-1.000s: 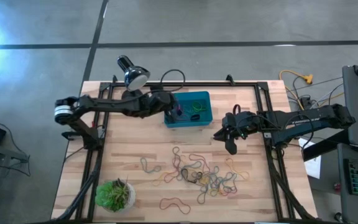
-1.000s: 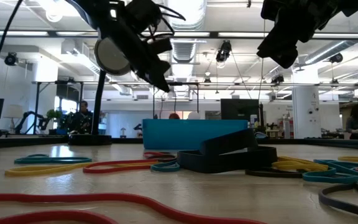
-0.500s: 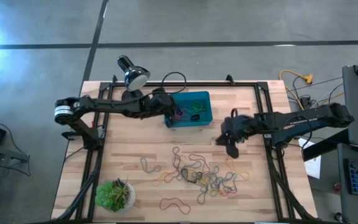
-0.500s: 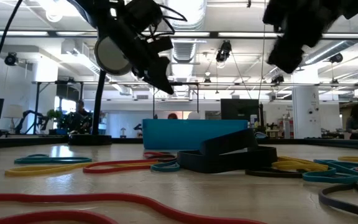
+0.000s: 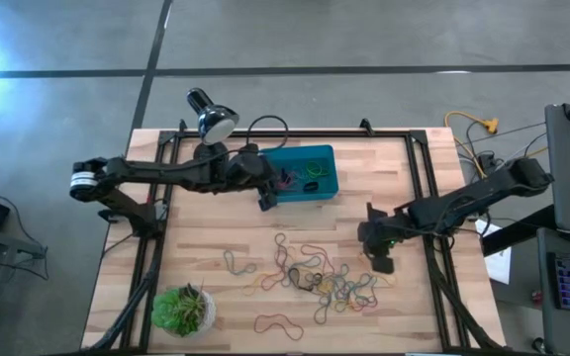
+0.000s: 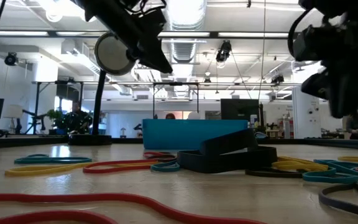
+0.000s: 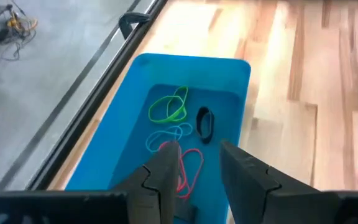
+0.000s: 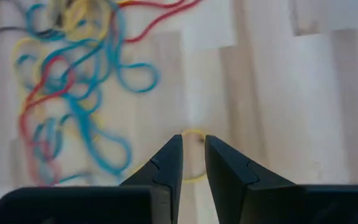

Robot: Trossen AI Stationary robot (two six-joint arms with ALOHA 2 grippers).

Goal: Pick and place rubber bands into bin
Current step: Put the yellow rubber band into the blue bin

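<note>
Many coloured rubber bands (image 5: 325,277) lie in a loose heap on the wooden table, seen close up in the low view (image 6: 222,158). The teal-blue bin (image 5: 300,197) stands at the far middle and holds green, black, blue and red bands (image 7: 173,109). My left gripper (image 7: 197,152) hovers open over the bin's left near corner (image 5: 265,198), with nothing between its fingers. My right gripper (image 5: 382,262) points down above the heap's right edge. Its fingers (image 8: 192,142) stand a little apart over a yellow band (image 8: 195,132) that lies on the table.
A desk lamp (image 5: 211,114) stands at the far left beside the bin, with a cable loop behind it. A small potted plant (image 5: 181,309) sits at the near left corner. Black frame rails (image 5: 156,267) run along the table's sides.
My left gripper has shifted slightly toward the table's near edge and risen a little. My right gripper has swung toward the near edge and sunk, tipping more steeply down, and now hangs over the right side of the heap of bands.
</note>
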